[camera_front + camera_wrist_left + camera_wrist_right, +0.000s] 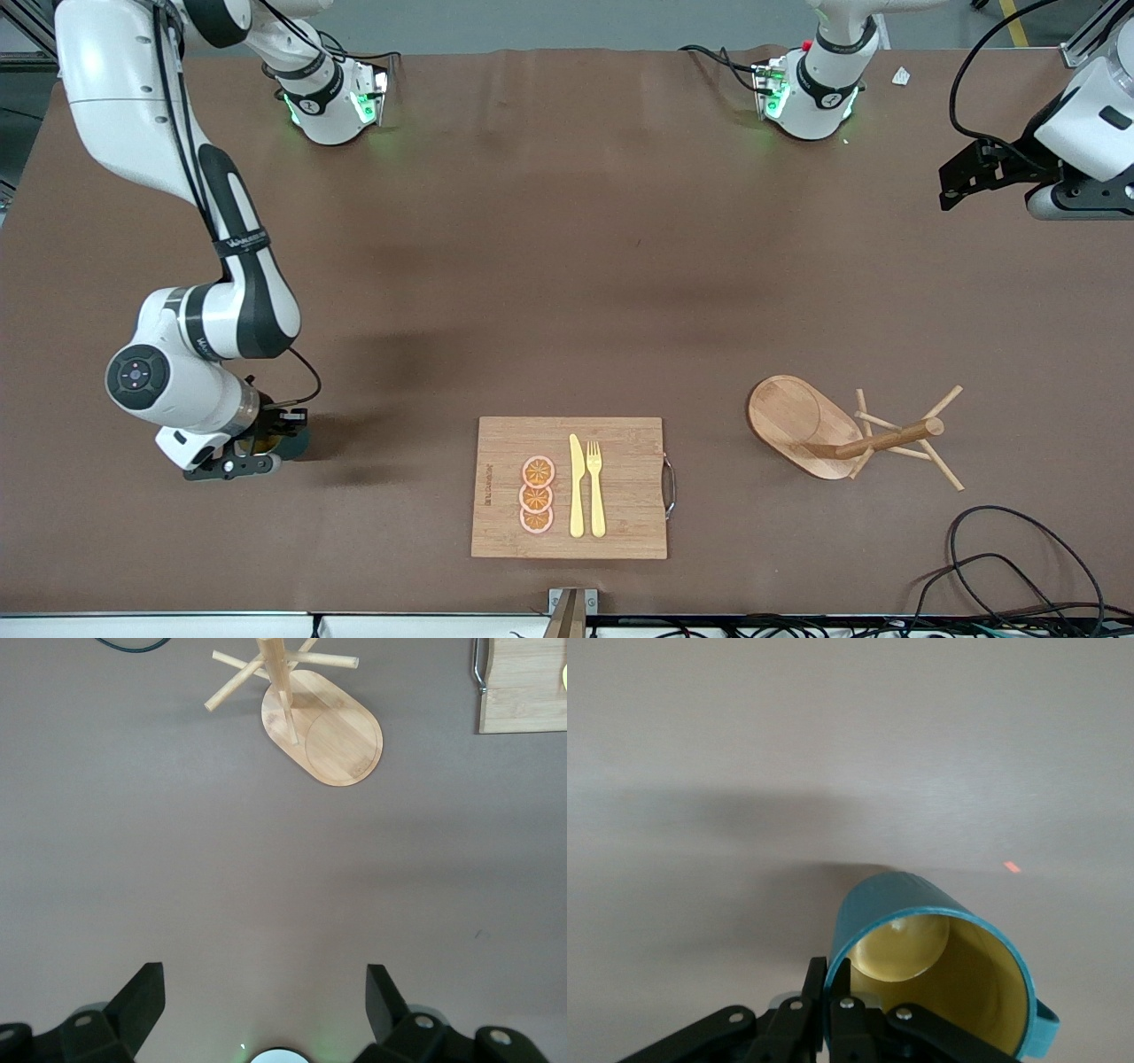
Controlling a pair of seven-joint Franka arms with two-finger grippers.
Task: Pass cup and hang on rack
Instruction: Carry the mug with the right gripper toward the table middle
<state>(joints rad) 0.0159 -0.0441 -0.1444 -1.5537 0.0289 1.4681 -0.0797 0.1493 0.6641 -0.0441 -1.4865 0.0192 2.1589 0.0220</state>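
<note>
The teal cup [921, 904] with a yellow inside is held above the table at the right arm's end, its small handle [1045, 1029] to one side. My right gripper [827, 973] is shut on the cup's rim, one finger inside the wall and one outside. In the front view the right gripper [266, 450] is raised above the table and hides most of the cup [294, 439]. The wooden rack [797, 424] stands toward the left arm's end, also seen in the left wrist view as the rack [341, 735]. My left gripper [961, 182] hangs open and empty above the table at its end, its jaws [266, 983] wide apart.
A wooden cutting board [620, 505] with orange slices [537, 494], a yellow knife [577, 487] and a fork [595, 489] lies near the front edge, between cup and rack. Black cables [1001, 549] loop near the front corner by the rack.
</note>
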